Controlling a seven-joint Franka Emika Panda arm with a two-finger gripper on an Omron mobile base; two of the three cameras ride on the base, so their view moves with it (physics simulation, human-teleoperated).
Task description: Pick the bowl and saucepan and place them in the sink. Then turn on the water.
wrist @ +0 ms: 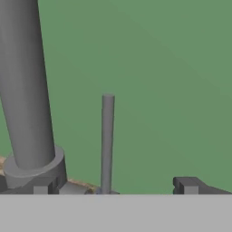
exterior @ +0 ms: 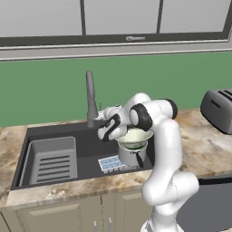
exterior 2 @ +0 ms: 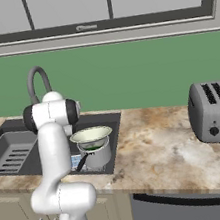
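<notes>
The pale bowl (exterior: 135, 137) (exterior 2: 91, 134) rests on top of the silver saucepan (exterior: 131, 157) (exterior 2: 97, 157), which stands in the right part of the dark sink (exterior: 63, 132) (exterior 2: 114, 126). My gripper (exterior: 102, 118) (wrist: 113, 188) is open, held level behind the bowl and aimed at the foot of the faucet (exterior: 90, 97) (exterior 2: 36, 79) (wrist: 25, 90). In the hand view the faucet's thin upright lever (wrist: 107, 140) stands between my two finger tips, untouched. No water runs from the spout.
A ribbed grey tray (exterior: 52, 161) (exterior 2: 10, 151) fills the sink's left part. A blue-and-white checked pad (exterior: 111, 163) lies beside the saucepan. A toaster (exterior: 219, 108) (exterior 2: 216, 112) stands on the marbled counter (exterior: 204, 149) to the right. The green wall is close behind the faucet.
</notes>
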